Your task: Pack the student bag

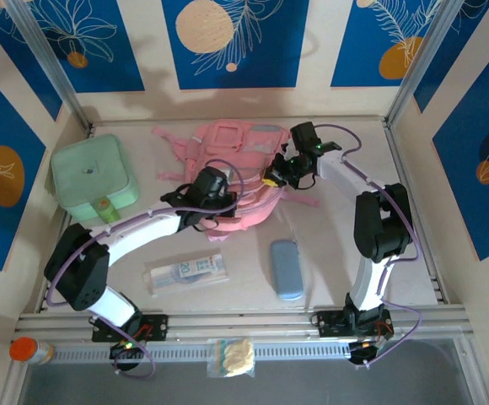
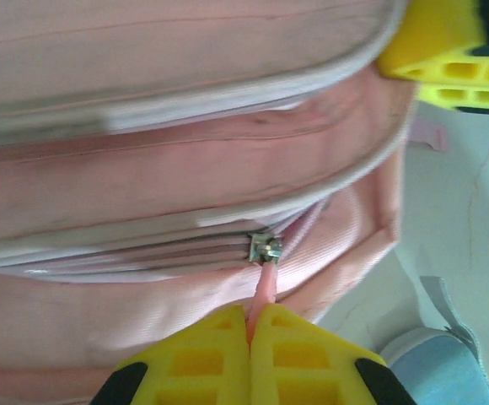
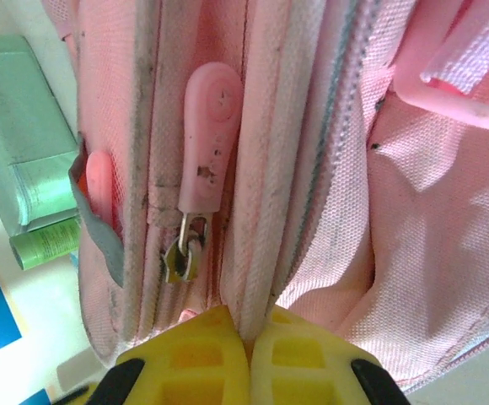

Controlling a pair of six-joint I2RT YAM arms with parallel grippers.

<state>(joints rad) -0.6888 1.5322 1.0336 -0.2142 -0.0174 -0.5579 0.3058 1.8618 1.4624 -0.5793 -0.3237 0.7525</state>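
Observation:
The pink student bag [image 1: 236, 160] lies at the back middle of the table, its straps spread to the left. My left gripper [image 1: 213, 187] is at the bag's near left side. In the left wrist view it [image 2: 251, 316] is shut on the pink zip pull [image 2: 264, 287], which hangs from a metal slider [image 2: 265, 248]. My right gripper [image 1: 276, 175] is at the bag's right side. The right wrist view has it [image 3: 246, 325] shut on a pale piped edge of the bag [image 3: 413, 211], beside another pink zip pull [image 3: 208, 135].
A mint-green lidded case [image 1: 93, 175] with a green tube [image 1: 101, 205] stands at the left. A clear packet [image 1: 187, 272] and a blue pouch [image 1: 287, 268] lie in front of the bag. A snack bag [image 1: 232, 357] and an orange-capped item [image 1: 27, 349] sit by the front rail.

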